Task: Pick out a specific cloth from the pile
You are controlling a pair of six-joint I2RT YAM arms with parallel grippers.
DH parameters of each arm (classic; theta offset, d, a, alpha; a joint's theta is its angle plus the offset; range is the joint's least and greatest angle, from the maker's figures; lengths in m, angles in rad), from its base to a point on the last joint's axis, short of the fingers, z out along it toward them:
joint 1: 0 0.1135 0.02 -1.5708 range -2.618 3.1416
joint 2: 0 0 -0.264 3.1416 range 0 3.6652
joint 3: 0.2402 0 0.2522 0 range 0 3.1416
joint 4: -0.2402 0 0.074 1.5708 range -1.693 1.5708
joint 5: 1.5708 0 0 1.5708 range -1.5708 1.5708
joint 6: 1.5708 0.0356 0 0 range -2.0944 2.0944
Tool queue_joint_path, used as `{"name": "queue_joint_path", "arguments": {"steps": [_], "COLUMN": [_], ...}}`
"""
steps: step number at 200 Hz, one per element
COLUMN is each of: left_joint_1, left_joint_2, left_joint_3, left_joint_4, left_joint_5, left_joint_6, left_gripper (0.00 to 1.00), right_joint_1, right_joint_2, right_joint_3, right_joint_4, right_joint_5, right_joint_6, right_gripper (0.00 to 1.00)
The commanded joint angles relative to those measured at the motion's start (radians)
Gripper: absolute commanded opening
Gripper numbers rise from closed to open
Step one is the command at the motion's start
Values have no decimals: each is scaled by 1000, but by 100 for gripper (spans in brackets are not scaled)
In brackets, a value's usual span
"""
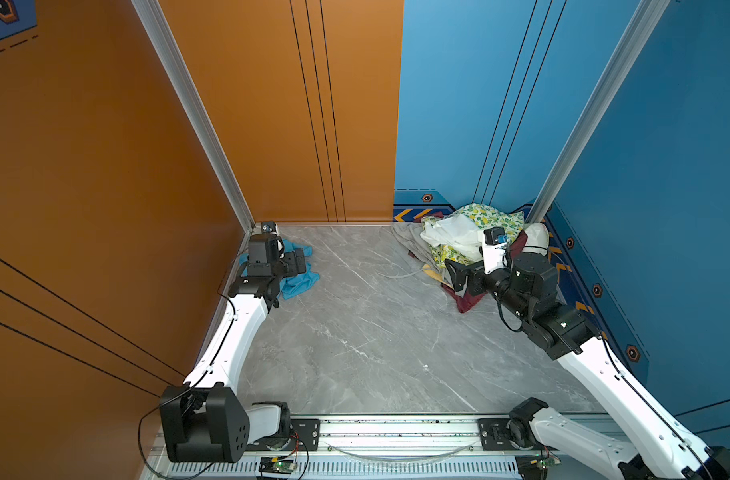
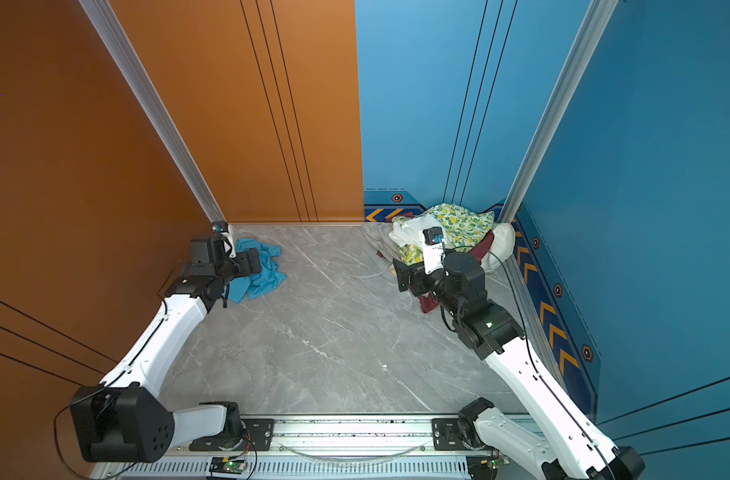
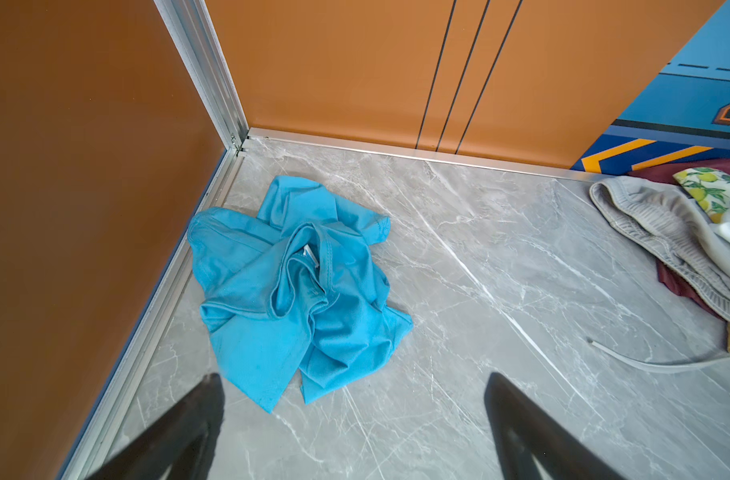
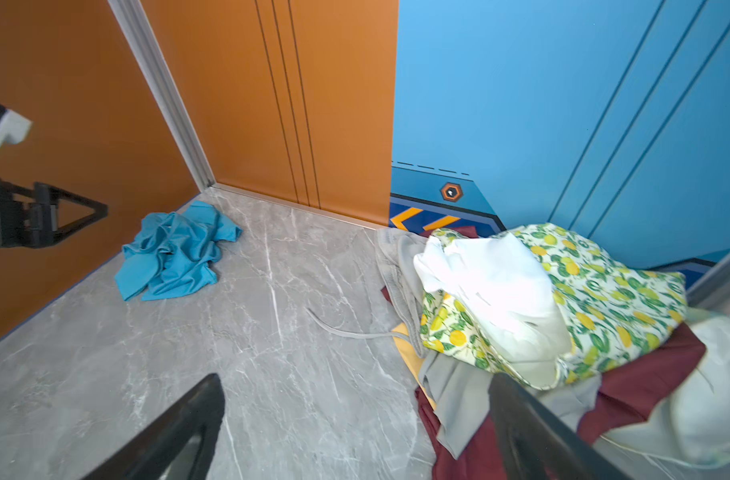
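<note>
Room: we see an orange wall [image 1: 106,166] and a blue wall [image 1: 459,104] standing around a grey, stone-look bench [image 1: 355,332].
Far left corner: the cloth [image 3: 297,291] lies here. It is bright blue and all scrunched up. It sits alone on the bench, just beside the orange wall. We see it in both top views and both wrist views.
Far right corner: the pile [image 1: 475,232] sits here by the blue wall, well apart from the cloth. On top are a white piece [image 4: 492,291] and a lemon-print piece [image 4: 612,282]. Grey, dark red and yellow pieces poke out below.
Middle: a grey string [image 3: 645,365] runs from the pile onto the bare bench.
Left side: the left end effector [image 3: 353,376] hangs over the near edge of the cloth. Its fingers are wide apart and hold nothing. From the right wrist view we see it up in the air, not touching the cloth.
Right side: the right end effector [image 4: 355,376] is high in the air, short of the pile. Its fingers are wide apart too, with nothing between them. No finger touches the clothes.
</note>
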Motion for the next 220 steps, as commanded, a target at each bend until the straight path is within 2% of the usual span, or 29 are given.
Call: {"name": "queue_joint_path", "arguments": {"steps": [1,38,65,100,158,194,220], "left_joint_1": [-6,8,17,22,32,41,12], "left_joint_2": [-48,-38,-12,38,117,172,250], "left_joint_3": [-170,-358,-482,-553,-607,-625,-657], "left_joint_4": [247,410,572,744,928,998,1125], "left_joint_5": [3,15,-29,-6,14,45,11], "left_joint_6": [-5,27,66,48,66,67,88], "left_gripper": [98,98,98,98,98,98,98], "right_joint_1": [-51,-155,-225,-315,-419,-432,-436], "right_joint_2": [-59,-163,-172,-40,150,303,392], "right_joint_3": [-105,-323,-458,-551,-624,-693,-732], "right_joint_4": [70,280,430,597,812,984,1126], "right_joint_5": [60,75,76,67,49,57,73], "right_joint_6": [-21,-27,-14,46,18,0,-10], "right_gripper": [100,100,100,100,100,100,100]}}
